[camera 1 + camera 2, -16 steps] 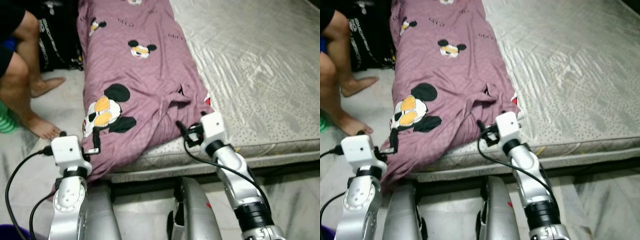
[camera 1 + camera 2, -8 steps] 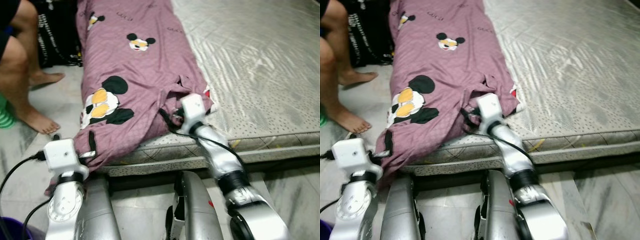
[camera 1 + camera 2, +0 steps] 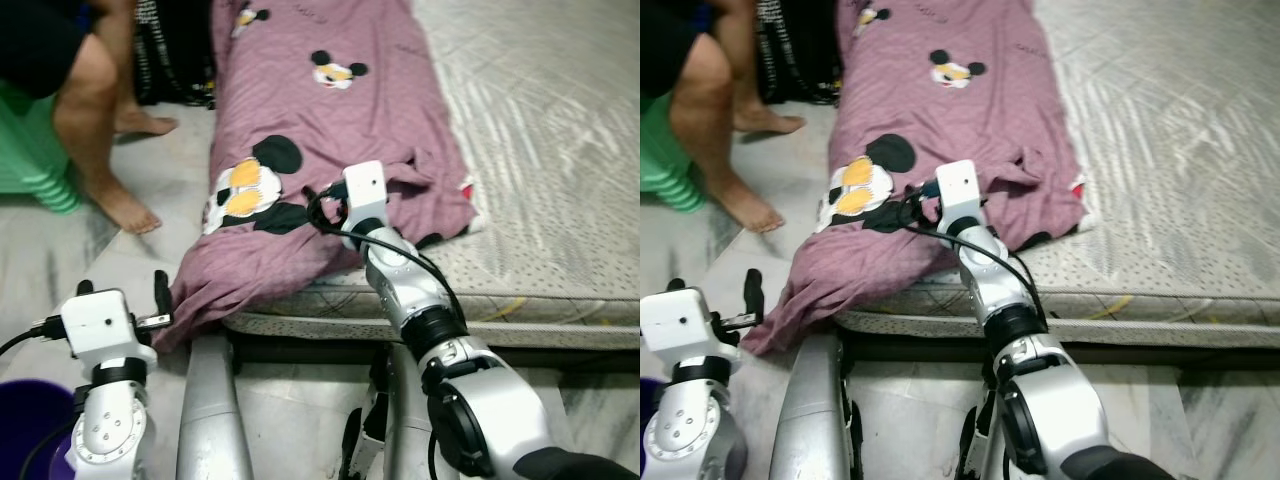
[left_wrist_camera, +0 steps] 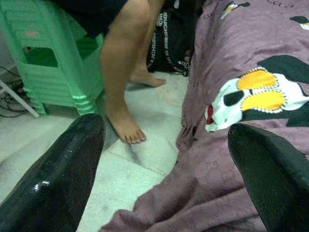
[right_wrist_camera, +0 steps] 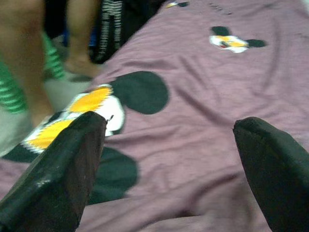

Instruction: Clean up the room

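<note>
Mauve cartoon-mouse sheet (image 3: 330,140) lies along the mattress's (image 3: 560,150) left edge, its near corner spilling to the floor. Our right gripper (image 5: 169,145) has swung leftward across the sheet since a second ago, fingers released above the fabric. Left gripper (image 4: 164,169) hangs released beside the drooping hem. We judge a grasp imminent.
</note>
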Tool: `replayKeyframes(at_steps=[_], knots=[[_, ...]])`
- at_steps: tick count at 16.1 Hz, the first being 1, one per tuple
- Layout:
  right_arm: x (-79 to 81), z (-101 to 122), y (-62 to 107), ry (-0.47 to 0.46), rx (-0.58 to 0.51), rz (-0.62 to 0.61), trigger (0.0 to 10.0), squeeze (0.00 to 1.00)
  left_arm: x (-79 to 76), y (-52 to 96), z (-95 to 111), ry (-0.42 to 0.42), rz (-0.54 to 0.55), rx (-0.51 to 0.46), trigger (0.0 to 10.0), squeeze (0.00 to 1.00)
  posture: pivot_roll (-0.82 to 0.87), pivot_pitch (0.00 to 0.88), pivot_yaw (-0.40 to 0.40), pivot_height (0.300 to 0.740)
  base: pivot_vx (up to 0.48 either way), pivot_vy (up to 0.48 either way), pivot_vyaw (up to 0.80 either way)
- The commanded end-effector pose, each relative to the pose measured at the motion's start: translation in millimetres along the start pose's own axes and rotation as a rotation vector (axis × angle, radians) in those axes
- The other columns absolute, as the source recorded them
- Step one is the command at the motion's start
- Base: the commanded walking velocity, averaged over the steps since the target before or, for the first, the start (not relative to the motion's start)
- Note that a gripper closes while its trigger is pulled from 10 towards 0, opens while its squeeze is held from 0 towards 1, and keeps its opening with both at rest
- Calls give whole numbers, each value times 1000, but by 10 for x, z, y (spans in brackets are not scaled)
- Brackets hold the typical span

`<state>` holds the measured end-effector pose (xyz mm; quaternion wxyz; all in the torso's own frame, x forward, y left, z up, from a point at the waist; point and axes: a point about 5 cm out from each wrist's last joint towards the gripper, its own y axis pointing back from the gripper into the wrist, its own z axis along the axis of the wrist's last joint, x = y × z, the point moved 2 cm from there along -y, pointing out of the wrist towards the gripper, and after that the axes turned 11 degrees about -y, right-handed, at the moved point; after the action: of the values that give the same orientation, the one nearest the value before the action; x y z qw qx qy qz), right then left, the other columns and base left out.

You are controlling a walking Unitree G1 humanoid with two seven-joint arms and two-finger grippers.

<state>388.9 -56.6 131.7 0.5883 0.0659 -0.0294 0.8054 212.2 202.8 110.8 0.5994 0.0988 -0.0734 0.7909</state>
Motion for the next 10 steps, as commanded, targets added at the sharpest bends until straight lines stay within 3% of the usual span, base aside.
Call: replayKeyframes(at_steps=[1,4,7,10], knots=[[-141,11,1,-12,-6,-59,10000,0,-25,14,22,-11,-9,4,10000,0,218,202,-84,554,0,0,0],[-330,104,-35,17,-42,-182,10000,0,-3,28,65,-17,-6,10,10000,0,231,211,-88,554,0,0,0],[-479,79,-40,35,19,-276,10000,0,42,135,55,-27,-1,29,10000,0,241,242,-87,554,0,0,0],[-506,114,-62,15,34,-279,10000,0,14,212,54,-21,-10,53,10000,0,237,282,-78,554,0,0,0]])
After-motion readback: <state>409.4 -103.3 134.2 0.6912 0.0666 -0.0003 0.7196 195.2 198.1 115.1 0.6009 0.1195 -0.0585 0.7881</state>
